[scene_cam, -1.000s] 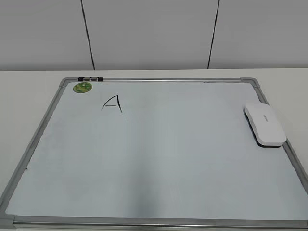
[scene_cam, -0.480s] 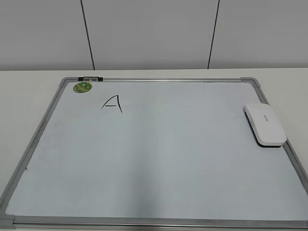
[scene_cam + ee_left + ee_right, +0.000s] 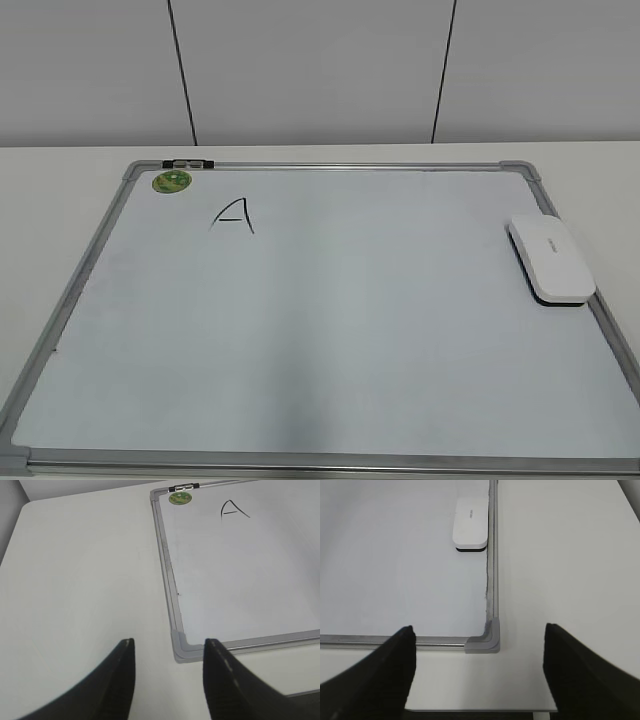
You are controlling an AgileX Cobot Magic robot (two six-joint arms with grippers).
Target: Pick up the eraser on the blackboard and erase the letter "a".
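Observation:
The blackboard (image 3: 75,280) lies flat on the white table. The white eraser (image 3: 550,259) rests on it by the right frame rail, apart from both grippers; it also shows in the right wrist view (image 3: 470,523). No lowercase "a" shows; the only mark is an angular capital "A" (image 3: 232,214) at the upper left, also in the left wrist view (image 3: 234,509). My left gripper (image 3: 170,642) is open and empty above the board's near left corner. My right gripper (image 3: 479,629) is wide open and empty above the near right corner. Neither gripper shows in the exterior view.
A round green sticker (image 3: 171,182) and a black-and-silver clip (image 3: 188,163) sit at the board's far left corner. White table surrounds the board (image 3: 75,580). The table's near edge (image 3: 480,711) is just below my right gripper. A panelled wall stands behind.

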